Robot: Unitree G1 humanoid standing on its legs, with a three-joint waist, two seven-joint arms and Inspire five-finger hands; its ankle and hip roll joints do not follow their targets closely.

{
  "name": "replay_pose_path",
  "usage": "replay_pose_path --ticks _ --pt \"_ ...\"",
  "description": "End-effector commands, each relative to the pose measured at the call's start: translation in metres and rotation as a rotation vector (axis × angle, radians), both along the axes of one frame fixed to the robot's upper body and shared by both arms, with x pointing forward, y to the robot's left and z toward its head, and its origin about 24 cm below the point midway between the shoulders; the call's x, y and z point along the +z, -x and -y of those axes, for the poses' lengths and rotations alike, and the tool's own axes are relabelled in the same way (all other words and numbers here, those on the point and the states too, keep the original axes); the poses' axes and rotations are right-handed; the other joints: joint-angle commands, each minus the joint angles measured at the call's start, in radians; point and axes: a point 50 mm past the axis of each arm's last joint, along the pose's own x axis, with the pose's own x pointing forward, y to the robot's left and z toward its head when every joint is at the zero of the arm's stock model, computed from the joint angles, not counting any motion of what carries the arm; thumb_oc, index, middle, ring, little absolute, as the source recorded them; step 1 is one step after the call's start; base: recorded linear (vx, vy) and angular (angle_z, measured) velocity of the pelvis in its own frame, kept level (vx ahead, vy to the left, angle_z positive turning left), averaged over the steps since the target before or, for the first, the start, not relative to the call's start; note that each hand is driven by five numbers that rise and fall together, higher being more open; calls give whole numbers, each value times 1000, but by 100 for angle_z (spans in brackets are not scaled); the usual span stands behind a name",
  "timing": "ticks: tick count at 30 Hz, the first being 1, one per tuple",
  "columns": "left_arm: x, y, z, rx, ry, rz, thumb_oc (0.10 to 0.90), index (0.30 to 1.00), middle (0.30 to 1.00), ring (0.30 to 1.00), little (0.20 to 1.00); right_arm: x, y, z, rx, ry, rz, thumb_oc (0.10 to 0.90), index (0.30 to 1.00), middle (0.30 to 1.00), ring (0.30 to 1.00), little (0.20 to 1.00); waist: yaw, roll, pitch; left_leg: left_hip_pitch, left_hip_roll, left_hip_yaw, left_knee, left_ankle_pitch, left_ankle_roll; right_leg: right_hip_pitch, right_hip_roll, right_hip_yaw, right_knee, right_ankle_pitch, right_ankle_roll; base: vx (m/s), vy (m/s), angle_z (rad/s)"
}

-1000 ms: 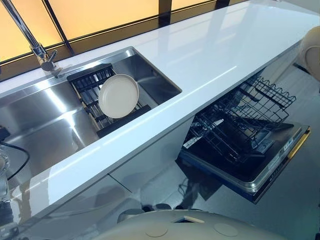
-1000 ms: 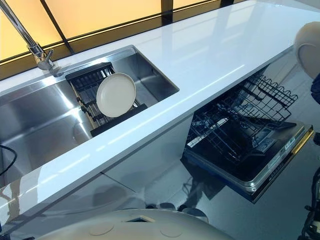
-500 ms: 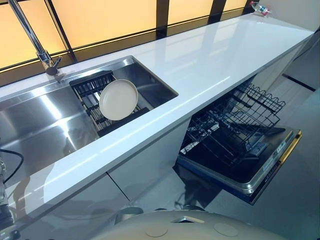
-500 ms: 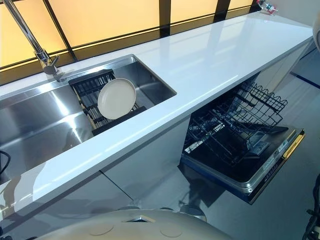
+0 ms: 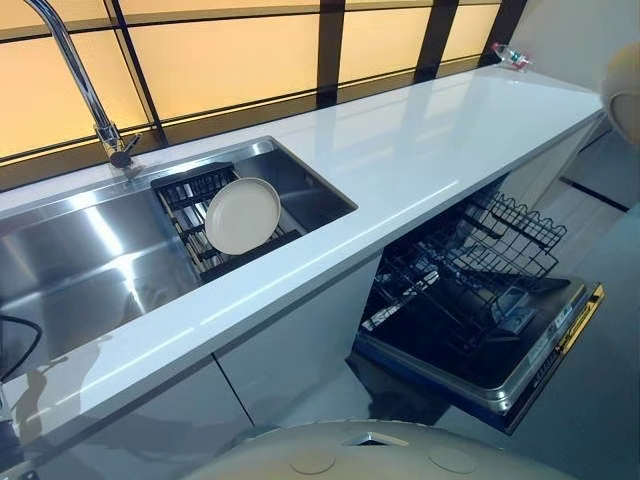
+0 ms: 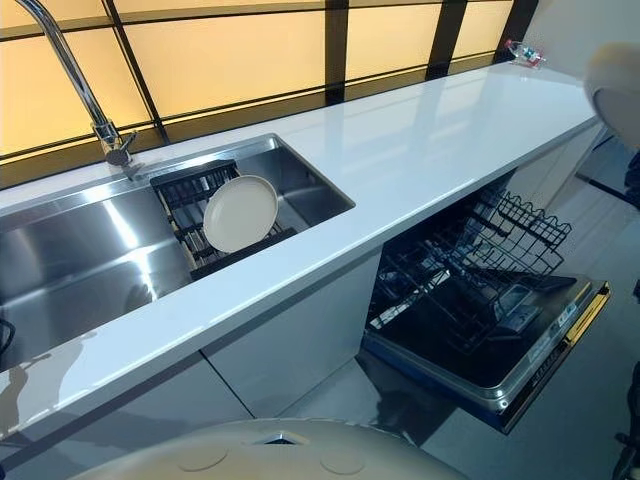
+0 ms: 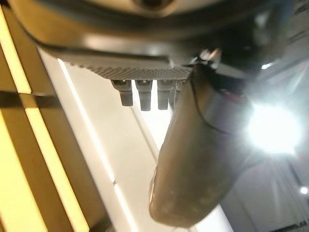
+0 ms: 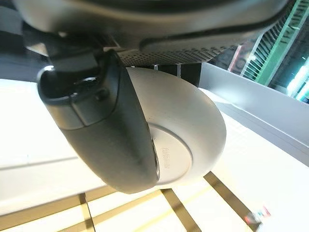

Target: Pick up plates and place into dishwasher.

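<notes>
Plate upright on edge in rack

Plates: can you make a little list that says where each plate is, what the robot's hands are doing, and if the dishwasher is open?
held plate: in the right hand, thumb across its underside; also at the right edge of the eye views
rack plate: leaning in the black rack in the sink
left hand: holds nothing, fingers straight
dishwasher: door down, wire basket pulled out, no plates seen in it
counter: white
</notes>
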Motion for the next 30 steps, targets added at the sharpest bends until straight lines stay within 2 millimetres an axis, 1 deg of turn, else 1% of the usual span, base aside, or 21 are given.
replay_pose_path --ticks 1,2,3,4,6,9,13,15,16,18,20,22,25,27,29,30 --pt "26 -10 7 -94 -117 -37 800 900 900 900 900 41 -14 -9 94 75 172 100 300 300 300 200 -15 28 3 -4 -38 -37 -107 49 29 -11 65 -36 -48 101 32 86 -10 -1" --pt "25 -11 7 -97 -119 -52 800 900 900 900 900 39 -15 -10 101 77 158 100 300 300 300 200 -15 30 6 -12 -37 -36 -116 66 26 -16 66 -38 -61 117 31 95 -9 -1" --pt "24 -12 7 -100 -120 -64 800 900 900 900 900 37 -16 -10 106 77 146 100 300 300 300 200 -16 32 3 -7 -36 -39 -129 64 24 -13 68 -37 -71 113 33 144 -11 -1" --pt "23 -14 7 -108 -126 -99 800 900 900 900 900 33 -18 -11 121 67 112 100 300 300 300 200 -16 35 6 -13 -36 -40 -151 80 20 -15 71 -37 -97 126 34 173 -15 -1" --pt "24 -18 6 -134 -122 -155 800 900 900 900 900 30 -22 -11 131 60 74 100 300 300 300 200 -15 38 8 -19 -36 -41 -179 106 17 -14 75 -40 -135 150 32 184 -17 0" --pt "24 -30 5 -177 -103 -247 800 900 900 900 900 29 -31 -8 148 37 19 100 300 300 300 200 -18 46 11 -21 -37 -42 -219 129 12 -5 81 -39 -188 166 33 255 -1 -2" --pt "21 -55 8 -228 -73 -366 800 900 900 900 900 36 -46 -5 148 28 -28 100 300 300 300 200 -16 58 23 -28 -34 -37 -257 154 3 6 85 -46 -248 163 29 267 4 -1" --pt "20 -68 14 -236 -87 -402 800 900 900 900 900 44 -52 -1 133 52 -38 100 300 300 300 200 -17 64 39 -36 -33 -38 -271 158 2 3 84 -46 -264 153 29 212 25 -1" --pt "21 -74 17 -232 -96 -404 800 900 900 900 900 51 -56 0 125 64 -30 100 300 300 300 200 -18 69 54 -53 -33 -37 -271 163 2 -12 81 -45 -265 156 29 72 56 -1" --pt "28 -89 23 -241 -91 -378 800 900 900 900 900 71 -68 2 108 84 12 100 300 300 300 200 -19 85 102 -119 -34 -32 -263 176 1 -83 76 -38 -258 169 28 -100 75 -6" --pt "42 -101 28 -234 -101 -328 800 900 900 900 900 93 -83 0 105 99 72 100 300 300 300 200 -25 102 169 -199 -31 -28 -242 189 -2 -176 78 -23 -233 183 24 -237 79 -7" --pt "60 -109 33 -246 -96 -262 800 900 900 900 900 113 -93 -4 94 126 131 100 300 300 300 200 -31 113 263 -318 -28 -25 -192 215 -6 -299 89 -6 -182 200 16 -302 1 -10" --pt "80 -121 42 -263 -110 -181 800 900 900 900 900 140 -106 -19 86 170 209 100 300 300 300 200 -32 110 365 -496 -19 -2 -126 247 -13 -478 90 -14 -103 224 19 -229 -13 -2" --pt "88 -125 50 -296 -107 -122 800 900 900 900 900 153 -112 -26 79 166 263 100 300 300 300 200 -28 105 407 -597 -16 16 -103 264 -14 -579 75 -33 -78 246 24 -173 32 -55" --pt "91 -127 54 -312 -105 -82 800 900 900 900 900 159 -115 -30 81 156 293 100 300 300 300 200 -25 101 429 -654 -16 25 -98 274 -13 -636 65 -43 -69 260 27 -135 35 -32" --pt "91 -129 58 -333 -103 -58 800 900 900 900 900 162 -118 -32 78 146 318 100 300 300 300 200 -18 97 450 -695 -12 29 -93 283 -11 -678 55 -53 -56 268 31 -145 34 -1"
